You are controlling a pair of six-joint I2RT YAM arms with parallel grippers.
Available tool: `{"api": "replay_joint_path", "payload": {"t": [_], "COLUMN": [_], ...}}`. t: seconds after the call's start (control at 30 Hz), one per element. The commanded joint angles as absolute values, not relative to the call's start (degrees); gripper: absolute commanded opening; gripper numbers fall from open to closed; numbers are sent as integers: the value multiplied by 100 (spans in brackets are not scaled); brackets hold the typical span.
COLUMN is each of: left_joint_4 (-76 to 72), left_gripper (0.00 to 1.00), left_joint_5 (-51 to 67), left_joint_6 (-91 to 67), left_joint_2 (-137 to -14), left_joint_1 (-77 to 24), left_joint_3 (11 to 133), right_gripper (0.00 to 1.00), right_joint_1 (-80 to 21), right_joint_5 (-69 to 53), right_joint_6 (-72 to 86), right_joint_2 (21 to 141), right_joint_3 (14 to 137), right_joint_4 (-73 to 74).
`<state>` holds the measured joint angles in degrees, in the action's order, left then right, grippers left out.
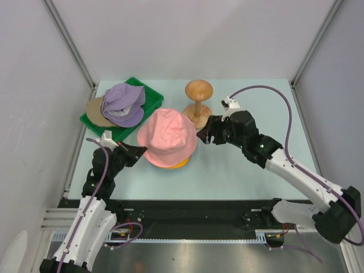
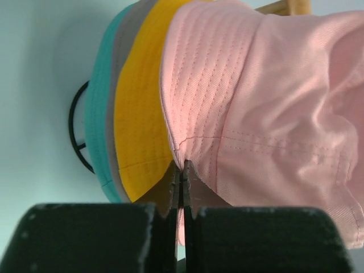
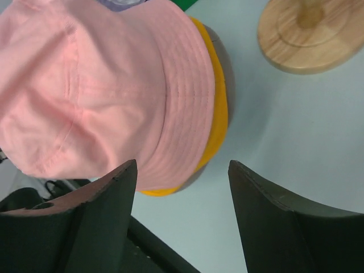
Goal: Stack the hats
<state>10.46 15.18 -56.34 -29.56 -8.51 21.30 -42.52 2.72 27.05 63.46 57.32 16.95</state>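
A pink hat point(image 1: 168, 138) tops a stack on the table, over an orange hat point(image 1: 173, 165). The left wrist view shows the pink hat point(image 2: 267, 102) above the orange point(image 2: 139, 119), grey point(image 2: 122, 68) and teal point(image 2: 96, 125) brims. My left gripper point(image 2: 181, 166) is shut on the pink hat's brim edge, at the stack's left side point(image 1: 141, 151). My right gripper point(image 3: 182, 170) stands open just right of the stack point(image 1: 203, 135), holding nothing. The pink brim point(image 3: 114, 85) and the orange rim point(image 3: 220, 114) lie ahead of its fingers. A lavender hat point(image 1: 123, 104) rests over a tan cap point(image 1: 92, 111).
A green tray point(image 1: 149, 95) at the back left holds the lavender hat and tan cap. A wooden hourglass stand point(image 1: 198, 102) rises right behind the stack, its base point(image 3: 313, 34) close to my right gripper. A black wire ring point(image 2: 74, 133) shows under the stack.
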Motion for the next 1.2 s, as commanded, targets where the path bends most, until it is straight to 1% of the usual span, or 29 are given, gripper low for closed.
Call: {"api": "replay_joint_path", "payload": {"t": [0.0,0.03,0.17,0.37,0.57,0.87,0.93,1.0,1.17], "left_joint_4": [1151,1177,1204,1178,1160,1169,1151,1151,1081], "left_gripper": [0,0,0,0,0,0,0,0,0], "left_joint_5": [1486,1442,1424,1345,1380,1318,1318,1283,1257], "left_joint_6": [-5002,-4949,-4658,-4606,-4570,-4562,-4562,-4562,-4570], "left_joint_2": [-3164,-3208,-3488,-3542,-3647,-3665,-3683,-3700,-3753], "left_joint_1": [-686,-668,-615,-598,-589,-589,-580,-580,-571], "left_joint_3": [2109,2162,2320,2417,2478,2575,2566,2558,2558], "right_gripper": [70,70,70,70,71,71,70,65,58], "right_joint_1": [-3561,-3473,-3165,-2734,-2566,-2426,-2426,-2426,-2435], "right_joint_5": [-2055,-2361,-2812,-3620,-3999,-4438,-4561,-4684,-4956], "right_joint_6": [3478,3594,3700,4043,3718,3850,3955,4112,4315], "right_joint_2": [6968,7039,7391,7743,8199,8938,9052,9105,9237], "right_joint_3": [5845,5827,5679,5239,5343,5660,5686,5678,5704], "right_joint_4": [347,169,-542,-1738,-1933,-2522,-2714,-2873,-3085]}}
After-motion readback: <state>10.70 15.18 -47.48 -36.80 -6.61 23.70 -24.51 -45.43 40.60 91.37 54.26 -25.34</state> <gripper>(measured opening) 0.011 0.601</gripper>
